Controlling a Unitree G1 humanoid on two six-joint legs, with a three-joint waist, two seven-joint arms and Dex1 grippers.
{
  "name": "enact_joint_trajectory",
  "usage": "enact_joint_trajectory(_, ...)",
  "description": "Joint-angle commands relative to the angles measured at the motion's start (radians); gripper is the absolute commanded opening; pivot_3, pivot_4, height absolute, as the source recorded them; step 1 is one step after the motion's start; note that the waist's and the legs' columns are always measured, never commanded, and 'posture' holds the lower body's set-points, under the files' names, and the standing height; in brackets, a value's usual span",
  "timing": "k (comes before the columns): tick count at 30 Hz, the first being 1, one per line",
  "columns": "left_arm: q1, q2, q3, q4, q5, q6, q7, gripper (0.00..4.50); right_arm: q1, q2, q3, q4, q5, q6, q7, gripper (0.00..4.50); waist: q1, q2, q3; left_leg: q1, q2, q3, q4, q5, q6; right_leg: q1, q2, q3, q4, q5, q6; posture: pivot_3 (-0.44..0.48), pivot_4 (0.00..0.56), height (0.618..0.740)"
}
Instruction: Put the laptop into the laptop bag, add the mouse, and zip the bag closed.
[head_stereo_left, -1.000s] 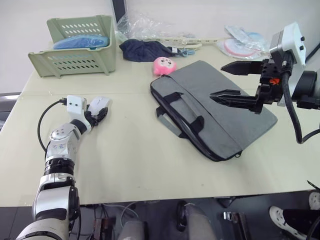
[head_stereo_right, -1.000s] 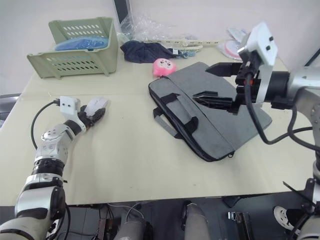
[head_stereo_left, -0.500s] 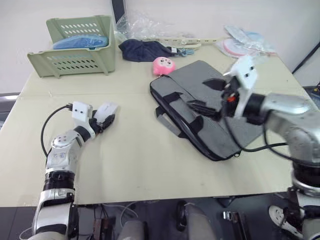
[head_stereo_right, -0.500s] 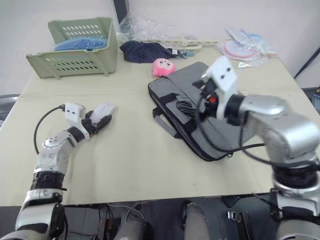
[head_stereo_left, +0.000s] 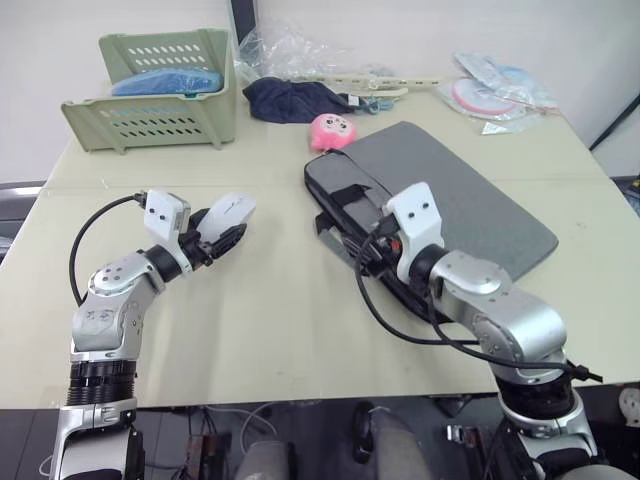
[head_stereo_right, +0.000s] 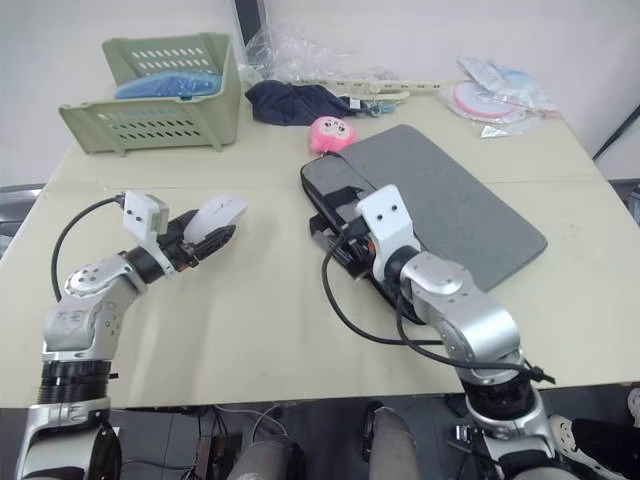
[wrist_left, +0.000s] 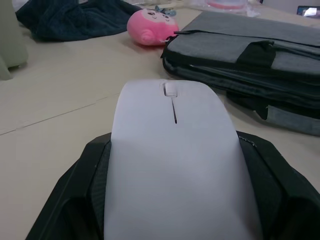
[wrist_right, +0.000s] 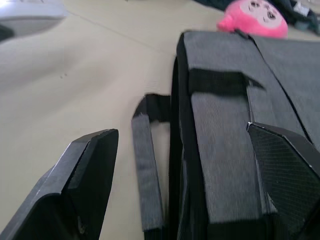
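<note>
Beige counter (head_stereo_left: 280, 330), everything on it. Grey laptop bag (head_stereo_left: 450, 205) flat, right of centre, handles (wrist_right: 147, 165) toward left. Green basket (head_stereo_left: 150, 90) far left corner. Right gripper (wrist_right: 185, 185) at bag's left edge, jaws wide, straddling it. Left gripper (head_stereo_left: 222, 240) above counter, jaws clamped on white mouse (wrist_left: 172, 145). Pink toy (head_stereo_left: 332, 130) just beside bag's far corner.

The grey laptop bag (head_stereo_left: 450, 205) lay flat at centre right of the table, black strap handles (wrist_right: 148, 165) toward the left. The white mouse (head_stereo_left: 228, 210) sat left of centre, raised, clamped between black fingers.
</note>
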Motion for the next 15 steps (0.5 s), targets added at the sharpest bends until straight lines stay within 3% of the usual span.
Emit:
enact_joint_trajectory(1, 0.004, 0.010, 0.003, -0.057, -0.022, 0.011, -0.010, 2.84, 0.010, 0.006, -0.002, 0.001, -0.052, -0.070, -0.012, 4.50, -0.004, 0.000, 0.000, 0.000, 0.000, 0.000, -0.001, 0.000, 0.000, 0.000, 0.000, 0.000, 0.000, 0.000, 0.000, 0.000, 0.150, 0.740)
enact_joint_trajectory(15, 0.010, -0.003, -0.015, -0.072, -0.031, 0.037, -0.005, 2.84, 0.003, 0.094, -0.011, 0.076, -0.134, -0.131, -0.012, 4.50, -0.020, 0.000, 0.000, 0.000, 0.000, 0.001, -0.004, 0.000, 0.000, 0.000, 0.001, 0.001, 0.000, 0.000, 0.000, 0.000, 0.150, 0.740)
